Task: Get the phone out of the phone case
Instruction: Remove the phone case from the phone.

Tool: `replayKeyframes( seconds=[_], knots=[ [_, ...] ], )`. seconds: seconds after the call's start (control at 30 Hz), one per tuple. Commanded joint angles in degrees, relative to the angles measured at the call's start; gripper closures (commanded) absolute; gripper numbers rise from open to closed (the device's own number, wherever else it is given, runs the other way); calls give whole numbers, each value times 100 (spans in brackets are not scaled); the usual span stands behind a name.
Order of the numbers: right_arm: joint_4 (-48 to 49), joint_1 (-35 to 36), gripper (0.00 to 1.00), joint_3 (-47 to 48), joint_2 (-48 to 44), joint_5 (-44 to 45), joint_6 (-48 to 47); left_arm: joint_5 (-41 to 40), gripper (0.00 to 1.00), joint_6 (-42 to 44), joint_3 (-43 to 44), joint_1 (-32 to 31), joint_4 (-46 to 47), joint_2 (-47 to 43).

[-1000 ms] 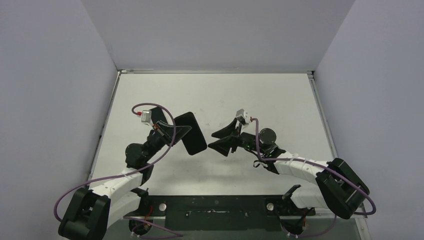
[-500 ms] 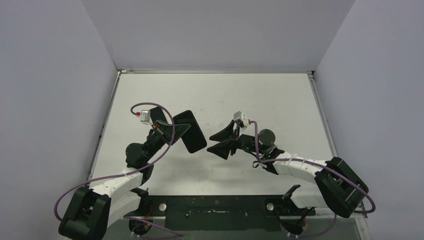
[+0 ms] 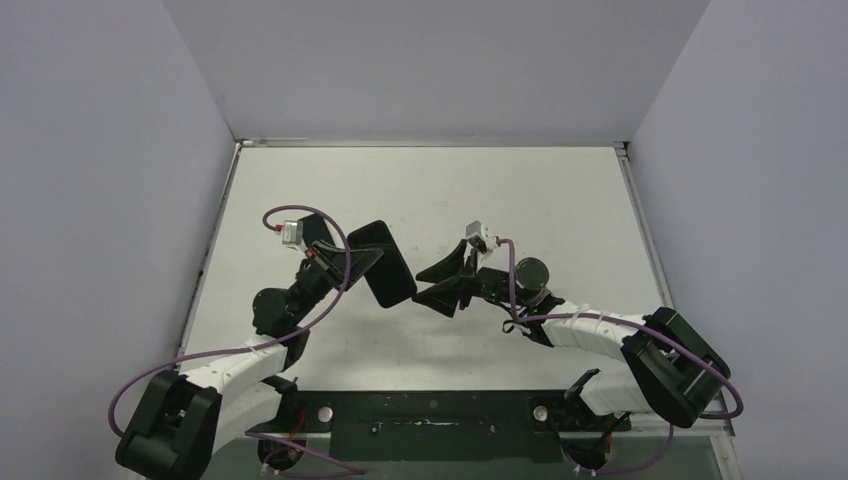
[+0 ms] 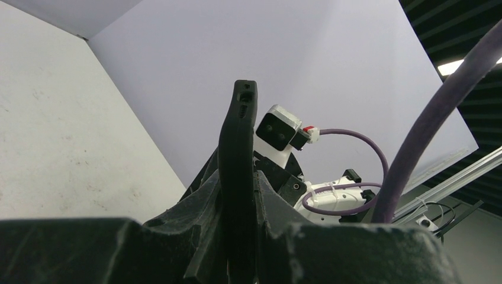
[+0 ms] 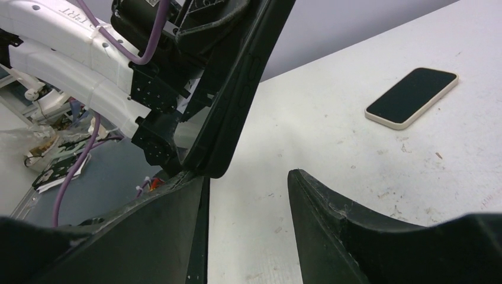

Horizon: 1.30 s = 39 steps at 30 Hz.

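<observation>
Left wrist view shows the left end effector (image 4: 237, 204) closed on the phone case (image 4: 238, 148). Its two fingers press the flat faces near the middle of a long side, so the black shell stands edge-on above them with a small cut-out at its upper tip. In the top external view the case hangs tilted just beyond this end effector's fingertips, apparently raised off the table (image 3: 560, 200). The case looks thin and light and is probably somewhat pliable, so a hold on the broad faces suits it, while a pull at the rim would likely flex it. Whether anything sits inside it cannot be told from these angles.

Further right, the right end effector (image 5: 247, 177) is about half open and holds nothing. The lower corner of the case sits just ahead of the finger at the left of its own view, and seems not to touch it.

The phone (image 5: 411, 96) lies flat on the table, dark screen up with a pale cream edge. It is well beyond the right end effector's fingertips, off to the right-hand finger's side, and apart from the case, so it looks to be already out. It should handle as rigid, glass-faced, smooth and slippery, and liable to crack if dropped. Lying flat, it leaves little for fingers to get under, so the sound hold is across its narrow width, on the long edges near the middle
</observation>
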Motion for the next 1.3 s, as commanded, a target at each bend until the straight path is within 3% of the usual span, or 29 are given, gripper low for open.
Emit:
replayKeyframes(
  seconds=[0.0,0.33,0.97,1.27],
  knots=[
    [734,50,44,252,28,-154,200,-133,100,-77,181,-46,626,-156],
    [777,24,45,278,116,-91,170,-131,100,-228,201,-151,670,-153],
    [950,-408,63,148,480,80,152,-21,100,-1110,101,-301,1008,-264],
    [1282,-469,64,115,550,23,473,63,100,-919,158,-347,1075,-166]
  ],
)
